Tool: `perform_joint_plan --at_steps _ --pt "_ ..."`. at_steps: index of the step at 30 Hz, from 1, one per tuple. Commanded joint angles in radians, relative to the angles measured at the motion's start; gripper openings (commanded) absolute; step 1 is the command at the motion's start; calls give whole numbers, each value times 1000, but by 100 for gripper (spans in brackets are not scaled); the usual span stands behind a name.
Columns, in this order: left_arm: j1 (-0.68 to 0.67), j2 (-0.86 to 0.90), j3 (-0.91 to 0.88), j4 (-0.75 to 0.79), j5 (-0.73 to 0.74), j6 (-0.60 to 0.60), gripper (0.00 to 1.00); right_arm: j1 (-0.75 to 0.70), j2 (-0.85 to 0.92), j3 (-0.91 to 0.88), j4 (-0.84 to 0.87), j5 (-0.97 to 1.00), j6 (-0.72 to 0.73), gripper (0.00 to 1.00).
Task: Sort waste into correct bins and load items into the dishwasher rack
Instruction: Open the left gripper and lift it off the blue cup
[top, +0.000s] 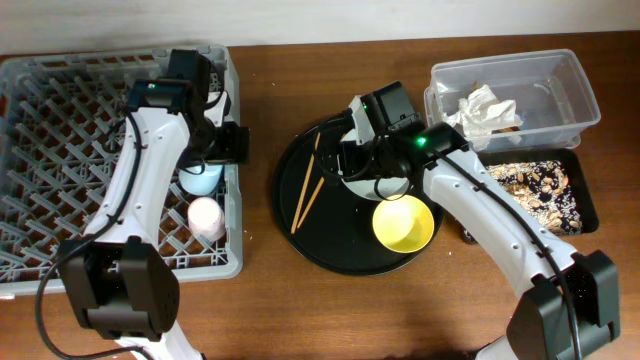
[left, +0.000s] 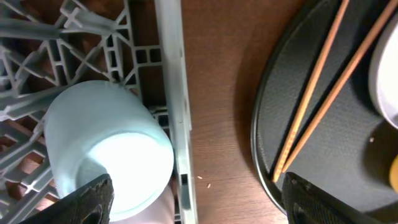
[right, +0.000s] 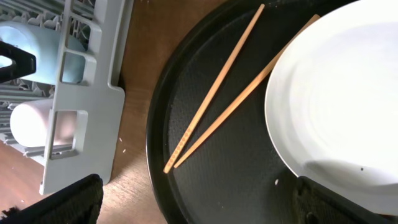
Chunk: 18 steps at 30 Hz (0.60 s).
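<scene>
1. Dishwasher rack (top: 60, 140) sits beside the round black tray (top: 340, 240), on the side away from the two bins. It already has the blue cup (top: 203, 180) and the pink cup (top: 205, 217) lying against its wall nearest that tray.
2. On the round tray itself are the plate (right: 336, 93), the yellow bowl (top: 403, 222) and the two chopsticks (right: 214, 87). The sticks lie flat and meet at their ends near the tray's rim.
3. Beyond the tray's far side from the rack, the napkin (top: 485, 108) is in the clear tub (top: 555, 90) and the food scraps (top: 535, 180) are in the shallow black tray (top: 590, 200). The sorting looks finished to me, and loading is the step in hand.
4. The right gripper (right: 208, 202) hangs over the round tray between sticks and plate, spread wide and holding nothing.
5. The left gripper (left: 202, 196) hovers above the rack wall next to the round tray, right by the blue cup. It is equally wide open and empty.
6. I reckon the next move falls to the right arm: come down on one item and close.
   - The plate needs a pinch on its rim.
   - The sticks are thin and flat on the tray, so the fingers must go right down to it and take both together.
   - One stick runs close to the plate's edge, and I cannot tell whether they touch.
</scene>
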Motion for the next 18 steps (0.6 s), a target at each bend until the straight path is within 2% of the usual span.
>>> perform_joint_plan --at_steps 1,18 --pt "3 13 -12 10 -34 19 86 3 8 -8 -3 20 -10 98" --pt "3 13 -12 -2 -124 18 86 3 8 -8 -4 20 -10 99"
